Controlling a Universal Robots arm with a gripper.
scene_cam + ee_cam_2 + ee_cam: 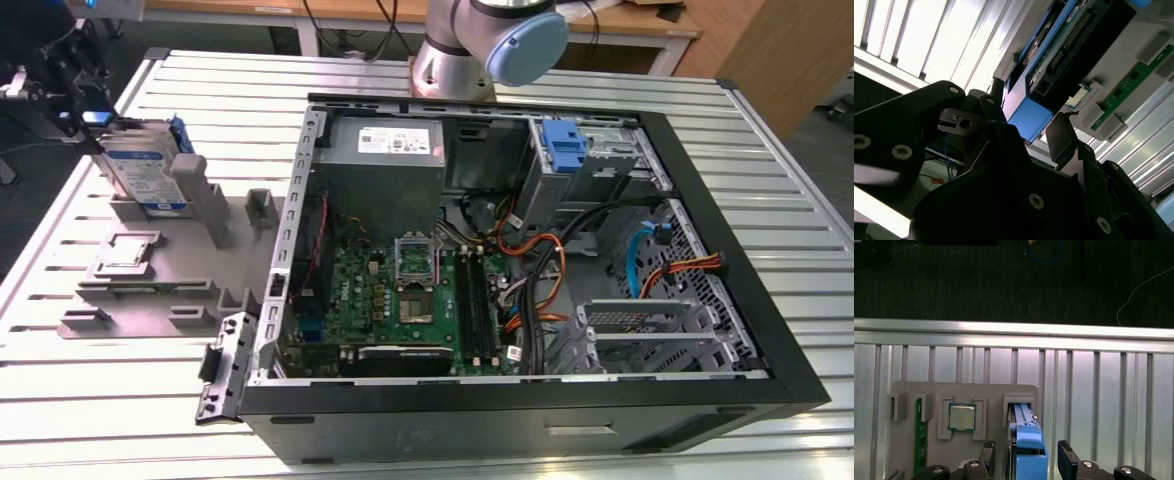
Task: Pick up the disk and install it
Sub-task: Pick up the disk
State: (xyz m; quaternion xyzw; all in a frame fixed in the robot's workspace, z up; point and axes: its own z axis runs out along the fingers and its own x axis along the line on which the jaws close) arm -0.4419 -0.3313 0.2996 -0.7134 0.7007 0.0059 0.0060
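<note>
Housing of my gripper [1026,112] blocks much of the second wrist view in black, bolted plates. Past it I can make out the blue end of the disk [1029,117] and a strip of its circuit-board underside. In the first wrist view the bodies of the fingers [1066,462] are cut off at the frame edge. In the exterior view the tool end of my arm is a dark shape at the exterior view's left edge, too cluttered to read.

My gripper is spread apart, one finger on either side of the disk's blue carrier. A gap shows on both sides in the first wrist view, so nothing is clamped.

The disk stands on edge in a slot of a matte grey moulded holder [147,290], on the exterior view's left of the open computer case [534,420] and apart from it. It is a flat silver-grey slab in a smooth blue plastic frame. Its white-and-blue label faces the exterior camera, while the first wrist view meets it edge-on as a thin rail.

The first wrist view also gives a square metal-lidded processor chip [962,417] seated in a pocket of the holder, and a green memory stick [919,440] on edge in another slot. The exterior view adds the ribbed metal worktop [80,400], the case's green board and orange cables, and a bare blue bracket [567,145] on the drive cage.
</note>
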